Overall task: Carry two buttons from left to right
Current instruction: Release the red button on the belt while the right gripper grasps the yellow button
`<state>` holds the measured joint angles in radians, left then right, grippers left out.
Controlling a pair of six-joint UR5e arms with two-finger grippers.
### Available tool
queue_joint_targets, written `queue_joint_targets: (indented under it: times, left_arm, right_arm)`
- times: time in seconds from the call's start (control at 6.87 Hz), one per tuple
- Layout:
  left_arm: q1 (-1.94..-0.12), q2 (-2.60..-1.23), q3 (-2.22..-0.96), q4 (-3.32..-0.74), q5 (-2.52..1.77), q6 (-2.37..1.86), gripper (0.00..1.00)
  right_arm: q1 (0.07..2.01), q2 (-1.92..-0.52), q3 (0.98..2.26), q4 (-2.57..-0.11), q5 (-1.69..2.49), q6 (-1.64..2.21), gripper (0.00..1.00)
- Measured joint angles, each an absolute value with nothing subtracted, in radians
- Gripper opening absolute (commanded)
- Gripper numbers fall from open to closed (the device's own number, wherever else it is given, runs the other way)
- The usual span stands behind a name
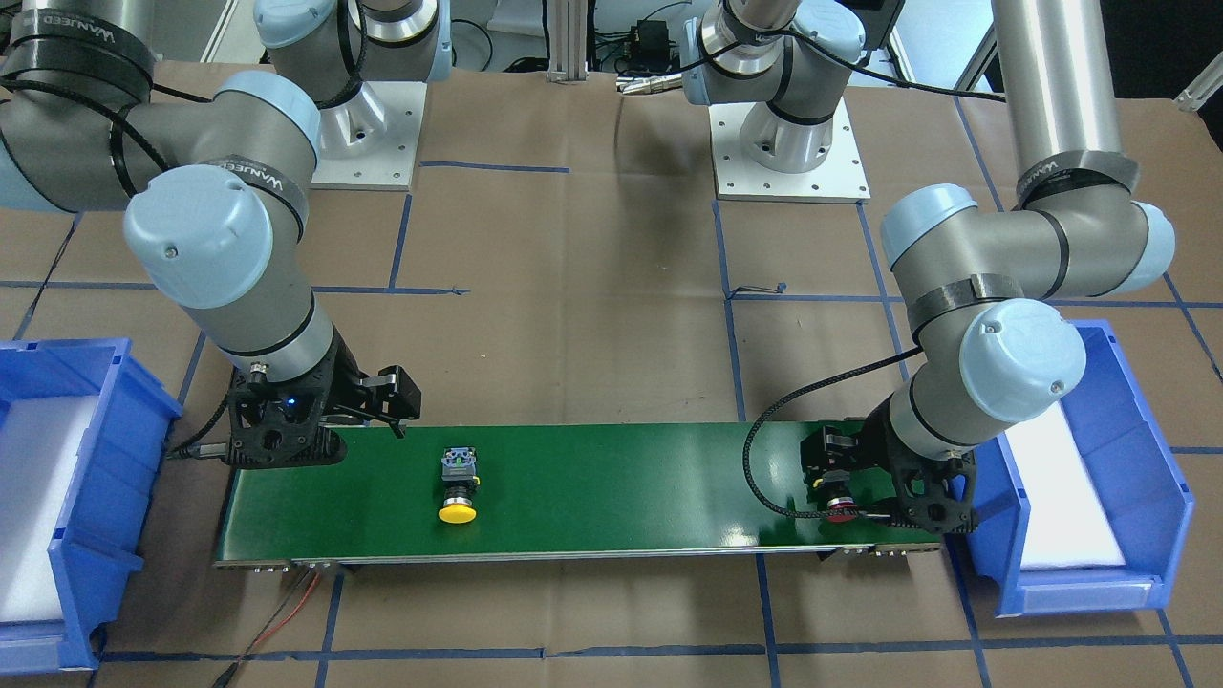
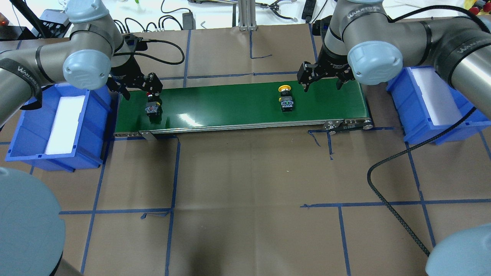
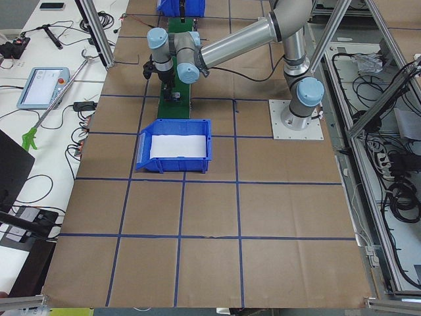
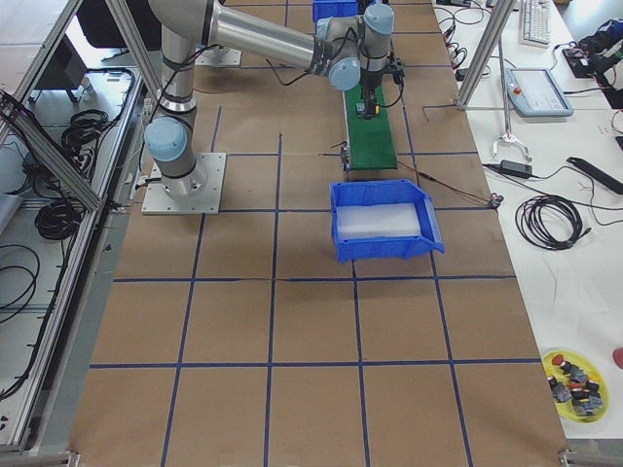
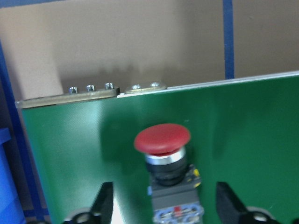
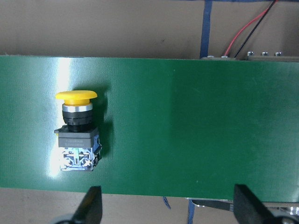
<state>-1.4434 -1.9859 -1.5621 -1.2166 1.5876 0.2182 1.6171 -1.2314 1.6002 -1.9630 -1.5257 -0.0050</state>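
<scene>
The red button (image 5: 162, 138) lies on the green belt (image 2: 230, 107) at its left end and also shows in the overhead view (image 2: 152, 106). My left gripper (image 5: 166, 210) is open, with a finger on each side of the button's body and a gap on both sides; it shows in the overhead view too (image 2: 147, 92). The yellow button (image 2: 285, 100) lies on the belt towards its right end. My right gripper (image 2: 323, 86) is open and empty, over the belt just right of the yellow button (image 6: 77, 130).
A blue bin with a white liner (image 2: 92, 126) stands off the belt's left end, another (image 2: 418, 119) off its right end. Brown paper with blue tape lines covers the table. A black cable (image 2: 387, 184) loops at front right.
</scene>
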Motion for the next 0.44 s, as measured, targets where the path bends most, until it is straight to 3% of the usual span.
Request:
queue_joint_targets:
  times: [0.44]
  left_arm:
    - [-1.446, -1.870, -1.462, -1.419, 1.621, 0.195, 1.00]
  right_arm:
    - [1.622, -1.191, 1.562, -1.964, -1.527, 0.015, 1.00]
